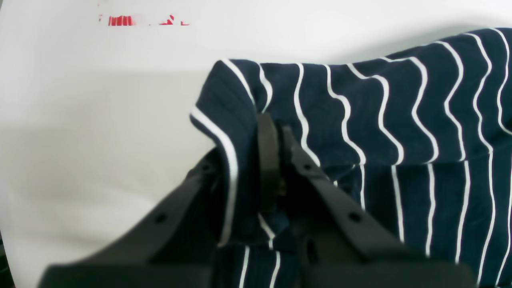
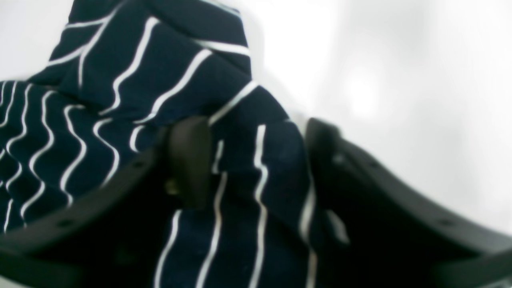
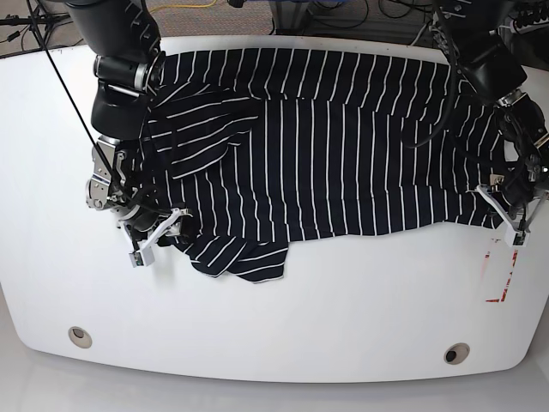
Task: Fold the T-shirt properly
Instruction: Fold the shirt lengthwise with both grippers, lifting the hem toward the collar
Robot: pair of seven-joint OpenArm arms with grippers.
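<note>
The T-shirt [image 3: 343,137], dark navy with thin white stripes, lies spread across the white table [image 3: 283,326], rumpled at its left sleeve and lower hem. My left gripper [image 1: 280,156] is shut on a raised fold at the shirt's edge [image 1: 360,112]; in the base view that gripper [image 3: 504,216] is at the garment's right end. My right gripper [image 2: 256,160] stands open with a bunch of striped fabric [image 2: 160,72] lying between its spread fingers. The base view shows the right gripper [image 3: 157,233] at the shirt's lower left corner.
Red marks [image 3: 502,283] are on the table near the right edge, also seen as a red strip [image 1: 136,20] in the left wrist view. Two round holes [image 3: 79,336] [image 3: 456,353] sit near the table's front edge. Cables [image 3: 343,13] run behind the table.
</note>
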